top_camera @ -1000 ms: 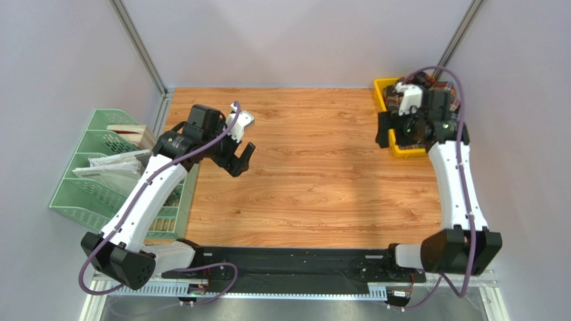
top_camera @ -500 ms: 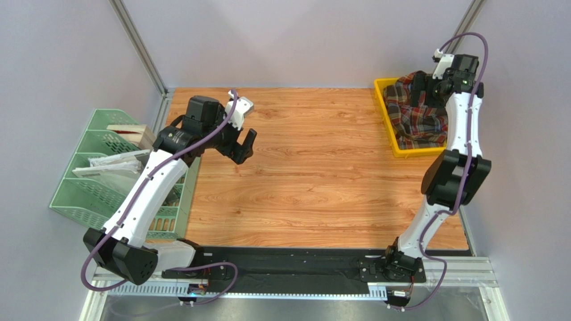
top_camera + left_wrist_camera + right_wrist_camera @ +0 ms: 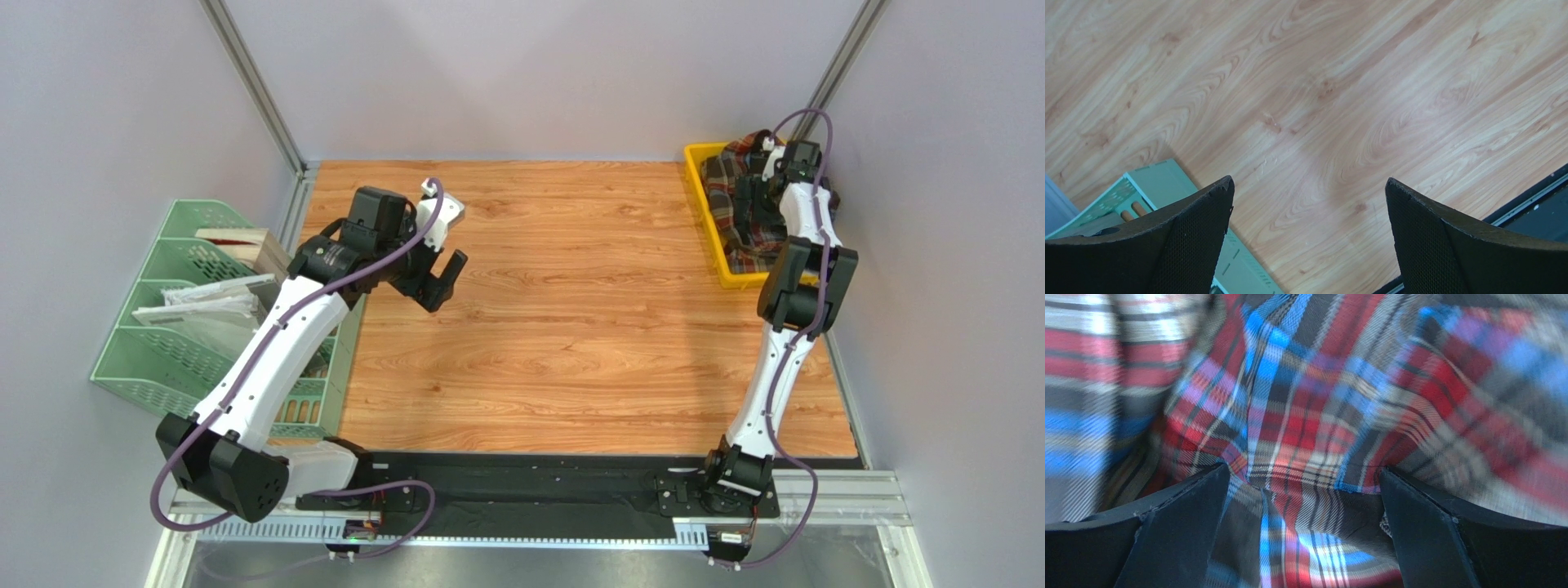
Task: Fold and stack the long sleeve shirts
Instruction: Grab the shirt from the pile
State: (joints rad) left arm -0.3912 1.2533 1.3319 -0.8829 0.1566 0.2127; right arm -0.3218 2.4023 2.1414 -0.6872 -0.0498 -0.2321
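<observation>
Right gripper (image 3: 1303, 478) down in the yellow bin (image 3: 703, 184) at the far right corner of the bench (image 3: 577, 319), spread as wide as it goes and closed on nothing yet. Pressed close onto the plaid flannel shirt (image 3: 743, 206), a ridge of red, blue and cream cloth rising between the two black fingers (image 3: 1180, 527). Apparently lined up so that closing would pinch that fold and lift the garment out.

Shirt heaped loosely in the bin, crumpled and unfolded. Likely left there as the pickup place, keeping the wooden middle of the bench for spreading and folding. Nothing laid out, folded or stacked on the wood, so the job judged to be at its very start.

Left gripper (image 3: 439, 279) held above the left half of the bench, towards the far left corner. Likewise wide apart and holding nothing, angled toward the middle. Probably waiting to take a sleeve or hem once the shirt comes across.

Off the left edge, a green file rack (image 3: 172, 306) with papers, seemingly no part of the work.

Worth watching: a thin pinch of soft flannel slipping free, or cloth catching on the bin wall.
</observation>
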